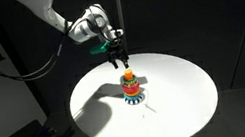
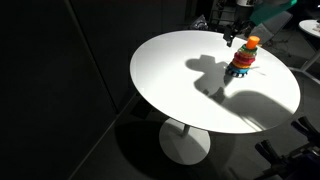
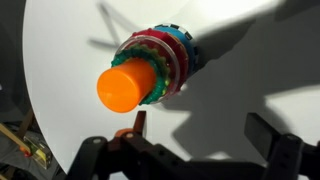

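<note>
Robot gripper (image 1: 119,58), fingers wide & empty, hung just above stacking toy (image 1: 130,86) standing near centre of round white table (image 1: 183,93); an off-centre descent could've tipped the stack w/ a finger

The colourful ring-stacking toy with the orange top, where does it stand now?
In both exterior views the colourful ring-stacking toy with the orange top stands upright on the round white table, near its far middle, with the open end effector hovering just above it.
</note>
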Available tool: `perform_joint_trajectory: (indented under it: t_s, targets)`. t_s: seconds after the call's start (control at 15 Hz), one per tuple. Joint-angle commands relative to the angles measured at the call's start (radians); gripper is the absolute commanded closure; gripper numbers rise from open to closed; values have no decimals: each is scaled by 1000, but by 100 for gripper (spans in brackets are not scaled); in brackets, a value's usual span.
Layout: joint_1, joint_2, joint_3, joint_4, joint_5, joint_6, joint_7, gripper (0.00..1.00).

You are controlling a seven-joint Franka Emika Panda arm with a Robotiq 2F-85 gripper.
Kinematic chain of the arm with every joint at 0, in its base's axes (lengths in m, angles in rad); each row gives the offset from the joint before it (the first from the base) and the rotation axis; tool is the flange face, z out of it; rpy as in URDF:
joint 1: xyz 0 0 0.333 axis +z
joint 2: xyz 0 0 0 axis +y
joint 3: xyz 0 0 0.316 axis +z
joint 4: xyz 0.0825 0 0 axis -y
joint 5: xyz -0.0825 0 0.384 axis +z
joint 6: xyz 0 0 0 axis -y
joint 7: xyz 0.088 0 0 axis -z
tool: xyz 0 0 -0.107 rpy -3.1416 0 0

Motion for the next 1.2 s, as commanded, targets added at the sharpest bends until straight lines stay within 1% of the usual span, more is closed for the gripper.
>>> perform_joint_trajectory:
  t_s: [0.0, 0.27, 0.47, 0.8, 1.0, 1.13]
  targets:
    - [-23, -3, 38, 21, 77, -23, -78, 0]
    - [-64, -15, 105, 29, 248, -72, -254, 0]
    - [-79, -34, 129, 41, 329, -166, -339, 0]
    - [-70, -109, 132, 43, 352, -385, -359, 0]
    - [-63, -184, 139, 22, 351, -513, -347, 0]
    - [-57, -240, 143, 4, 341, -577, -331, 0]
